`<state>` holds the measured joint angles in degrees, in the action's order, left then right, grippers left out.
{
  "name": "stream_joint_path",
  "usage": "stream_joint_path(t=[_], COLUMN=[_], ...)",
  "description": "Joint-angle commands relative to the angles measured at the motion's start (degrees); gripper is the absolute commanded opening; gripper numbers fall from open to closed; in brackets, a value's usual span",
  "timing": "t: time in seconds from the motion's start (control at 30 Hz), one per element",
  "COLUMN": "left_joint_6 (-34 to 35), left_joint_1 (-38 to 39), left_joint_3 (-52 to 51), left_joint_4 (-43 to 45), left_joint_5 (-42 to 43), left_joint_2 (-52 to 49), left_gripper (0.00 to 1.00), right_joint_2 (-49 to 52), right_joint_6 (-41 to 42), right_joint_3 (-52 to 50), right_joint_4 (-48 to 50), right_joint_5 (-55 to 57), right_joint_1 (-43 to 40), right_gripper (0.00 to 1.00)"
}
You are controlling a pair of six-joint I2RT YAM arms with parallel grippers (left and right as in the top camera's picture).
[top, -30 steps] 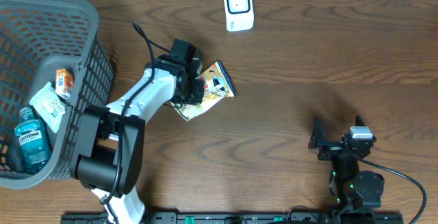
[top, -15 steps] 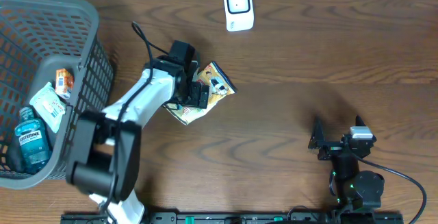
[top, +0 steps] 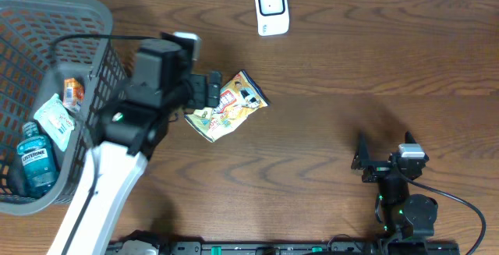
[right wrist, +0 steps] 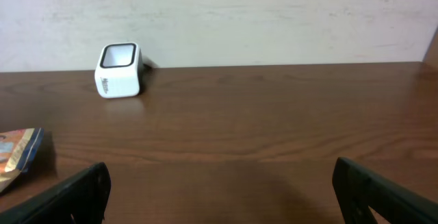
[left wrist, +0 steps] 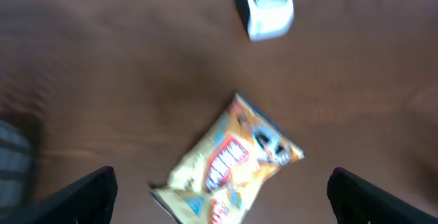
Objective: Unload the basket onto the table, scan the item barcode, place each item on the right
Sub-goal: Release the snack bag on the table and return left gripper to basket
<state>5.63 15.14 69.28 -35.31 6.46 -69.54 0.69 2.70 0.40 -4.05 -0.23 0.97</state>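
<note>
The item, a yellow snack bag point(top: 228, 104), lies flat on the brown table, apart from both grippers. The white scanner point(top: 272, 8) stands at the table's far edge. My left gripper point(top: 210, 91) hovers above the bag's left end, open, nothing between its fingers. In the blurred left wrist view the bag point(left wrist: 229, 166) lies below and between the wide-spread fingers point(left wrist: 89, 196), with the scanner point(left wrist: 268, 8) beyond. My right gripper point(top: 385, 147) rests open at the near right. The right wrist view shows the scanner point(right wrist: 120, 70) far left and a corner of the bag point(right wrist: 17, 152).
A grey mesh basket point(top: 93, 21) fills the left side. It holds a blue mouthwash bottle point(top: 35, 160), a white pouch point(top: 54, 118) and a small orange pack point(top: 73, 91). A pale wall runs behind the table's far edge.
The left gripper opened and let go of the snack bag, then rose and drew back to the left. The bag stays on the table. The right arm has not moved.
</note>
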Motion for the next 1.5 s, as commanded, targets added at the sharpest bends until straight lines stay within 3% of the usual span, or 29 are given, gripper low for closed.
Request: stream_joint_path(t=[0.0, 0.23, 0.5, 0.67, 1.47], left_joint_6=[-1.4, -0.8, 12.4, 13.6, 13.6], left_joint_1=[-4.5, -16.8, -39.0, -48.5, -50.8], left_joint_3=[3.4, 12.7, 15.6, 15.6, 15.3], left_joint_4=[0.7, -3.0, -5.4, -8.6, -17.4], left_joint_5=[-1.2, -1.2, -1.1, -1.1, -1.0], left_joint_2=[3.7, 3.9, 3.0, 0.2, -22.6], left_gripper=[0.98, 0.98, 0.98, 0.98, 0.98], right_joint_2=[-0.3, -0.3, -0.3, -0.3, -0.3], right_joint_6=[-0.6, -0.7, -0.7, -0.7, -0.6], right_joint_3=[-0.1, -0.1, -0.1, -0.1, -0.1], right_joint_4=[-0.2, -0.2, -0.2, -0.2, -0.2], right_joint_5=[0.3, 0.3, 0.3, 0.3, 0.3], right_joint_1=[-0.6, -0.6, -0.6, -0.6, -0.6], right_gripper=[0.99, 0.99, 0.99, 0.99, 0.99])
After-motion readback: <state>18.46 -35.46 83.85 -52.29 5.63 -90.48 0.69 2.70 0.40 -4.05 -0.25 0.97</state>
